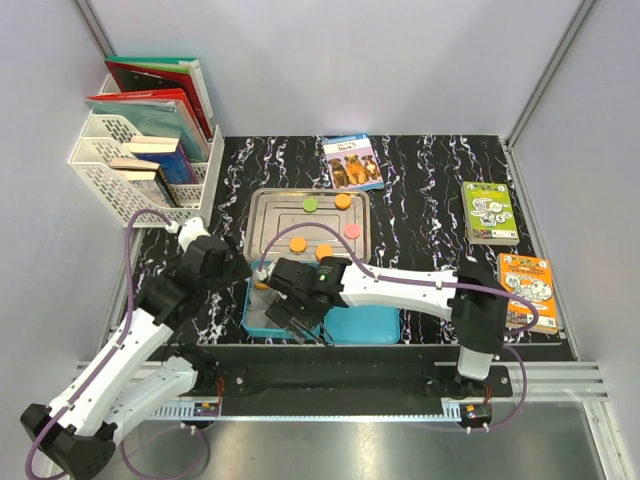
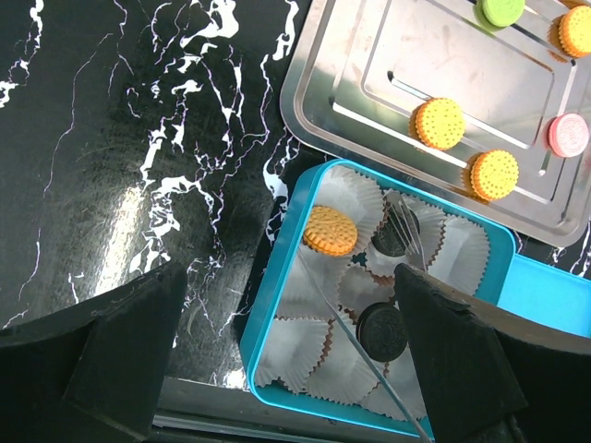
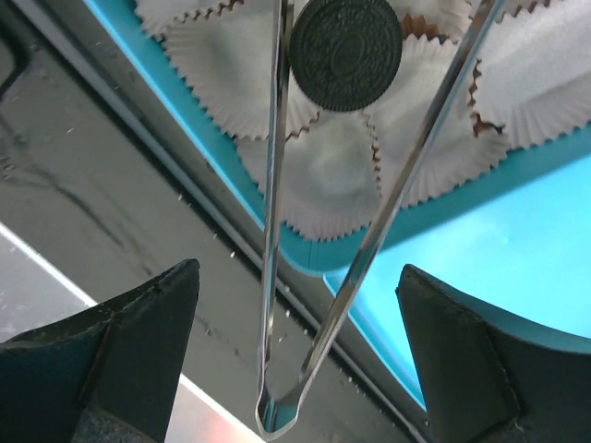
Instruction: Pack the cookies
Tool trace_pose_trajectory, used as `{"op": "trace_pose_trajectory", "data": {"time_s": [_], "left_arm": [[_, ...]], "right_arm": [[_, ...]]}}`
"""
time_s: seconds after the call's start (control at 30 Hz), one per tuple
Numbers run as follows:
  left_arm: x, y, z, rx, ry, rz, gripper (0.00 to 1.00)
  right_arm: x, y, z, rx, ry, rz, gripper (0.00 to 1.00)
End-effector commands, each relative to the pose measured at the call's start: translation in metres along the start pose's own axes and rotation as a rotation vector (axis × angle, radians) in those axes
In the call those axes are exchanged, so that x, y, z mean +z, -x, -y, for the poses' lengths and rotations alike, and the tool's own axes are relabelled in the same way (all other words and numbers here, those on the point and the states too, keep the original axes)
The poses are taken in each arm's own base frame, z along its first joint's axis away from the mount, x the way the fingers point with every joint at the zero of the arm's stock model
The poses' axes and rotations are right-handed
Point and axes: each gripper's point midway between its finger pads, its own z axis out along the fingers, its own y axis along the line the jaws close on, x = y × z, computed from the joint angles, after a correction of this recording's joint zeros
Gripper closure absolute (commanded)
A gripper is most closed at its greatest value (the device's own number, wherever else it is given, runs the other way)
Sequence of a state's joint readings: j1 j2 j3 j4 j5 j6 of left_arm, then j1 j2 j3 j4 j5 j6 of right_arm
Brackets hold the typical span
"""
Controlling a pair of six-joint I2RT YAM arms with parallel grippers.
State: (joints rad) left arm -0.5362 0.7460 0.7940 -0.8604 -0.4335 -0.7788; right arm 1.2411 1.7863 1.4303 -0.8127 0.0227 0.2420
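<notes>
Left gripper (image 2: 288,269): hovering, jaws gaping wide, by teal rectangular tin (image 2: 268,314). Right gripper (image 3: 297,269): gaping wide around thin steel tongs (image 3: 277,185). Round sandwich cookies (image 2: 330,231): three sitting in the tin's white paper cups (image 2: 305,365), five lying on rectangular steel tray (image 2: 314,92).

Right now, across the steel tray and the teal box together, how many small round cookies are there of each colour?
Round orange cookies: 4 (3 on the flat steel tray, 1 in the teal box)
Round black cookies: 2, both in the box
Round green cookie: 1, on the tray
Round pink cookie: 1, on the tray
Total: 8
</notes>
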Motion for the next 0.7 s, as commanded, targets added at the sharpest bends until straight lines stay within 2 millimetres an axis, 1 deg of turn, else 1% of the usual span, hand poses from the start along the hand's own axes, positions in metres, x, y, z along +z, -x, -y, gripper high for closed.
{"op": "trace_pose_trajectory", "data": {"time_s": [0.0,0.23,0.5,0.67], "left_arm": [[0.000,0.003,0.002,-0.008,-0.020,0.019,0.01],[-0.001,0.003,0.001,-0.010,-0.022,0.023,0.01],[-0.001,0.003,0.001,-0.010,-0.024,0.023,0.01],[-0.001,0.002,0.001,-0.010,-0.024,0.023,0.01]], "right_arm": [[0.007,0.022,0.003,-0.016,-0.024,0.066,0.05],[0.012,0.032,0.011,0.032,-0.026,0.099,0.09],[0.024,0.028,0.014,0.047,-0.013,0.079,0.15],[0.032,0.019,0.014,0.048,-0.003,0.051,0.18]]}}
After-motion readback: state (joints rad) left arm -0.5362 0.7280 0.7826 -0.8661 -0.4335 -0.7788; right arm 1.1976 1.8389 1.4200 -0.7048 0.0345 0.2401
